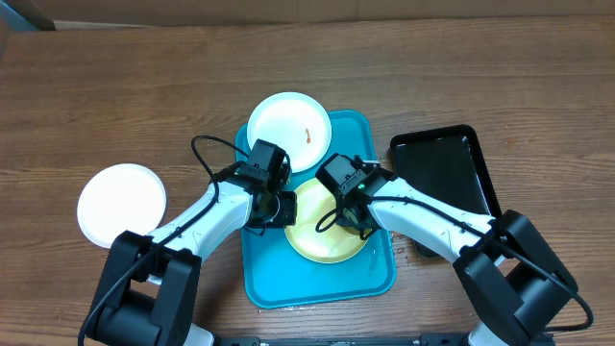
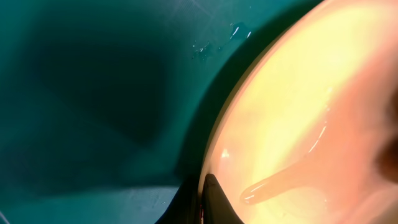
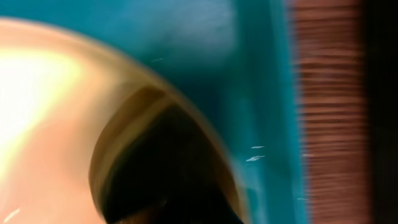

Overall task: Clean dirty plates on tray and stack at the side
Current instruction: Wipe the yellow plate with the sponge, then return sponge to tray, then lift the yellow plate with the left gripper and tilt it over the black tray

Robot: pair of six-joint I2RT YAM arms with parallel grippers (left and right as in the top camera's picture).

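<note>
- Left pincer (image 1: 276,209) pinches the left rim of the yellow plate (image 1: 322,235).
- Right pincer (image 1: 354,219) is pressed together over that plate.
- Yellow plate lies in the tray (image 1: 279,279).
- One white plate (image 1: 283,130) sits on the tray's far corner.
- Other white plate (image 1: 121,205) lies on the desk (image 1: 115,86), off to the left.

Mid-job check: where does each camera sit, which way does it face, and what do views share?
Overhead: above the table, looking straight down at the tray, three plates and both arms.
Left wrist: on the left hand, close over the yellow-green plate; both fingertips show.
Right wrist: on the right hand, over that plate; blurred dark shape, perhaps its finger.
Shared: both wrist views show that plate and the tray.
</note>
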